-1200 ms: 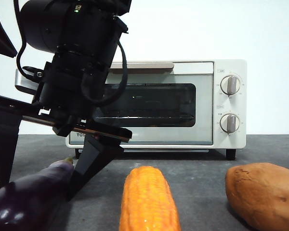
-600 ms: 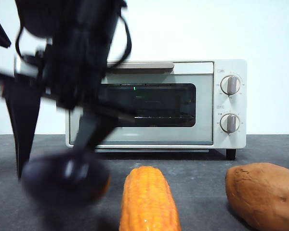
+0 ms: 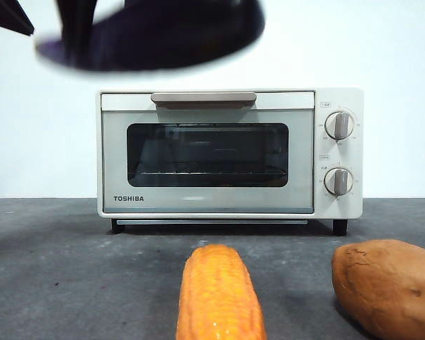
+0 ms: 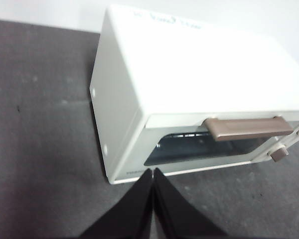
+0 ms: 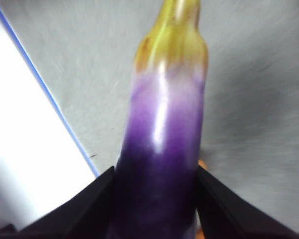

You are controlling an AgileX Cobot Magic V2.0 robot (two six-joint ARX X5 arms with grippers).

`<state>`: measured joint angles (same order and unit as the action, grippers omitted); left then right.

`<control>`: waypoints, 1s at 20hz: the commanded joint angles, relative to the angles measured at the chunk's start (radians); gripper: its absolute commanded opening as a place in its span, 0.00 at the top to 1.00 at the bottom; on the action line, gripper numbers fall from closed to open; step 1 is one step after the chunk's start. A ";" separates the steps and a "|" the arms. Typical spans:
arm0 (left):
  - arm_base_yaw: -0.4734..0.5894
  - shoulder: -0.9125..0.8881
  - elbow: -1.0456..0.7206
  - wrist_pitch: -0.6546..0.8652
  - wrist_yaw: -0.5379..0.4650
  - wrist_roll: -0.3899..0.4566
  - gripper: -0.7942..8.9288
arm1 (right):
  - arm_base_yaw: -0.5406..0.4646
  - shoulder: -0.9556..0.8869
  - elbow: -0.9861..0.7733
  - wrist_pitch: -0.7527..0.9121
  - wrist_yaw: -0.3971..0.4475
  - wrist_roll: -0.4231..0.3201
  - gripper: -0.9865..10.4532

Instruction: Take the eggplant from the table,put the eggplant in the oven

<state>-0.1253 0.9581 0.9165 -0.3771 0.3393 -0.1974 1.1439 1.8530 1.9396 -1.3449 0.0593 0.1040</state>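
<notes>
The eggplant (image 3: 156, 34) hangs blurred, lying roughly level, high in the front view above the oven's top left. In the right wrist view my right gripper (image 5: 157, 199) is shut on the eggplant (image 5: 164, 124), one black jaw on each side of its purple body and its yellow-green stem end pointing away. The cream-white oven (image 3: 230, 152) stands at the back of the table (image 3: 64, 276) with its glass door closed. My left gripper (image 4: 153, 175) is shut on nothing, above the table near the oven's (image 4: 189, 74) front left corner.
An orange corn cob (image 3: 219, 294) lies at the front centre and a brown sweet potato (image 3: 386, 287) at the front right. A black arm tip (image 3: 7, 15) shows at the top left corner. The oven's beige handle (image 3: 203, 98) runs along the door's top.
The eggplant has gone from the table at the front left up to above the oven's height, carried by the right gripper. The big dark arm has risen almost out of the front view.
</notes>
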 commanded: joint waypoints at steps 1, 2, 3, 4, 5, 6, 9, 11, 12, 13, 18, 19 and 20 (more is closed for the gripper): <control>-0.028 0.051 0.038 0.008 0.002 -0.006 0.91 | 0.039 -0.081 0.014 -0.079 0.126 -0.016 0.76; -0.042 0.072 0.048 0.008 0.002 -0.006 0.91 | 0.045 -0.120 0.009 -0.079 0.172 -0.015 0.76; -0.061 0.097 0.064 0.007 0.002 -0.006 0.91 | 0.050 -0.161 0.002 -0.079 0.219 -0.014 0.76; -0.079 0.121 0.081 0.007 0.002 -0.005 0.91 | 0.052 -0.197 -0.006 -0.079 0.252 -0.014 0.76; -0.104 0.152 0.109 0.004 0.002 -0.005 0.91 | 0.052 -0.238 -0.019 -0.079 0.281 -0.014 0.76; -0.129 0.181 0.137 0.003 0.002 -0.005 0.91 | 0.051 -0.279 -0.039 -0.079 0.309 -0.014 0.76; -0.211 0.278 0.230 0.002 0.002 0.003 0.91 | 0.051 -0.401 -0.133 -0.079 0.397 -0.014 0.76; -0.263 0.354 0.305 -0.013 0.001 0.017 0.91 | 0.051 -0.483 -0.208 -0.079 0.435 -0.006 0.76; -0.285 0.392 0.342 -0.026 0.001 0.029 0.91 | 0.051 -0.525 -0.245 -0.079 0.445 0.006 0.76; -0.310 0.437 0.388 -0.042 0.001 0.034 0.91 | 0.051 -0.574 -0.283 -0.079 0.447 0.027 0.76; -0.389 0.631 0.568 -0.118 -0.011 0.085 0.91 | 0.051 -0.768 -0.392 -0.079 0.450 0.134 0.76; -0.396 0.658 0.590 -0.125 -0.023 0.086 0.91 | 0.051 -0.798 -0.403 -0.079 0.451 0.148 0.76; -0.405 0.688 0.612 -0.130 -0.039 0.090 0.91 | 0.051 -0.827 -0.412 -0.079 0.451 0.160 0.76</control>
<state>-0.5228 1.6272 1.5024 -0.5091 0.3042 -0.1284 1.1828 1.0176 1.5162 -1.3449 0.5014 0.2279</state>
